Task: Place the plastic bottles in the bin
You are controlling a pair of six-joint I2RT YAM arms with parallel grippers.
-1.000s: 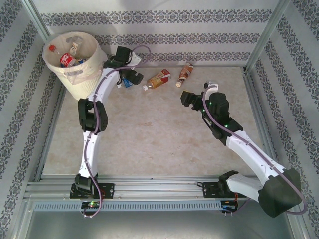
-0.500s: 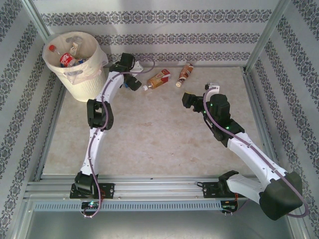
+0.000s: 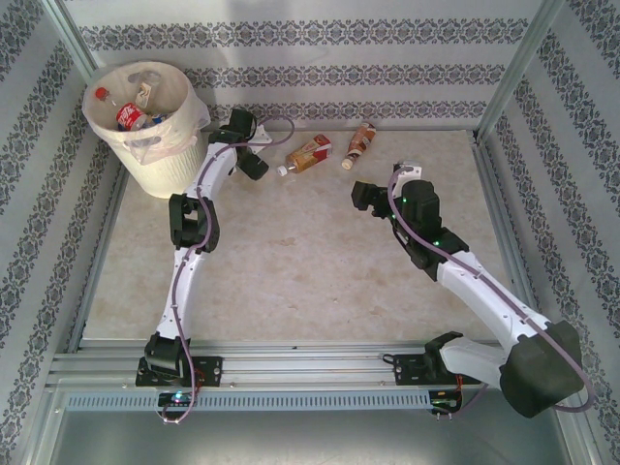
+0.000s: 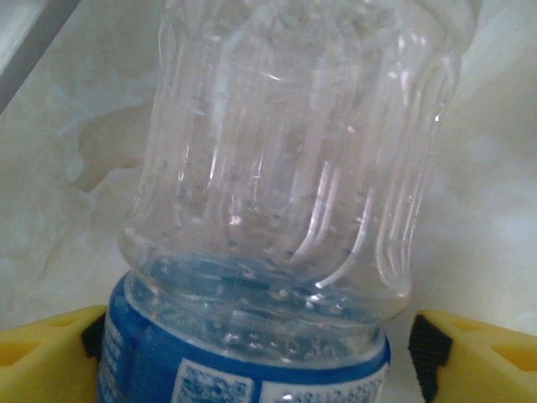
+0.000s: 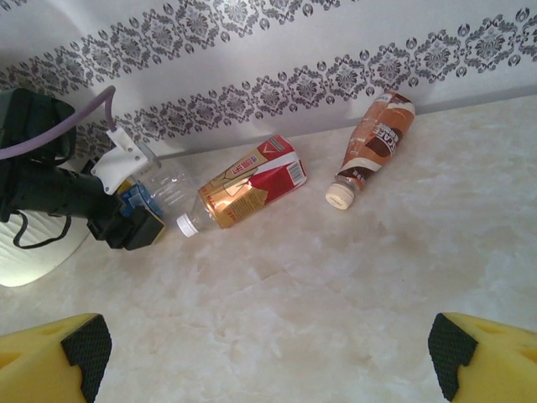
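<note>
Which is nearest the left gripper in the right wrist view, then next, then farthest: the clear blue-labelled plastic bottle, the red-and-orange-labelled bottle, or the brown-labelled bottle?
From the left gripper:
1. clear blue-labelled plastic bottle, between its jaws.
2. red-and-orange-labelled bottle, lying just to its right.
3. brown-labelled bottle, farther right, near the wall.

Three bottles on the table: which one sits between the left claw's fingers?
The blue-labelled bottle. The red-and-orange bottle and the brown bottle lie free, away from the left claw.

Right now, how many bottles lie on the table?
3: blue-label bottle straddled by the left claw, red-label bottle beside it, brown-label bottle further right. More may be hidden.
</note>
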